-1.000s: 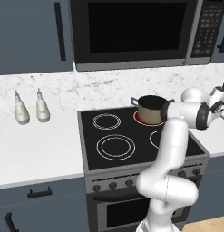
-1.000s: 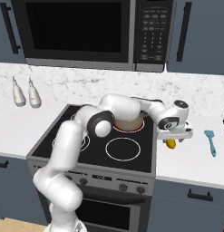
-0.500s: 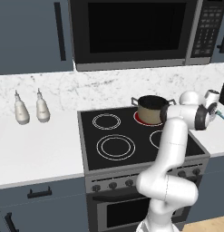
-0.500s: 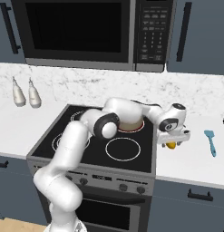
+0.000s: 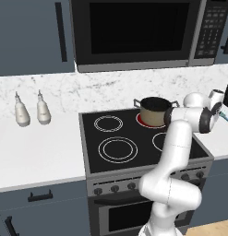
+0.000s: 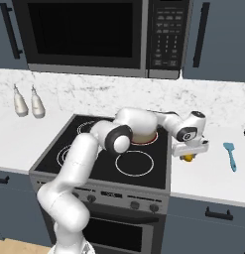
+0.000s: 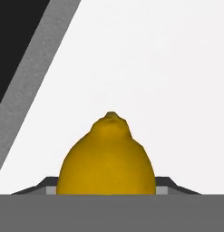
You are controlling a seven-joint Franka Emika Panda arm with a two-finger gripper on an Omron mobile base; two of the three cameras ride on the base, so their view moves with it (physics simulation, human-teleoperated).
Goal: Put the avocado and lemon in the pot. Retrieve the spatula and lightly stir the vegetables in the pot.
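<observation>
The yellow lemon point(image 6: 188, 158) lies on the white counter just right of the stove, and it looms large in the hand view point(image 7: 106, 158). My gripper point(image 6: 189, 154) has come down over it, a finger tip pressed against each side, shut on the lemon. The tan-brown pot point(image 5: 154, 109) stands on the red-glowing back right burner, left of the gripper; in the right base view my arm covers most of it. The teal spatula point(image 6: 230, 156) lies on the counter to the right of the gripper. The avocado is out of view.
Two pale bottles point(image 5: 21, 113) point(image 5: 43, 110) stand at the back of the left counter. A microwave point(image 6: 84, 34) hangs above the stove point(image 5: 117, 150). The stove's grey edge point(image 7: 38, 81) runs close to the lemon's left.
The hand has dropped a little lower onto the lemon and its jaws have closed in on it. The pot and the spatula have not moved.
</observation>
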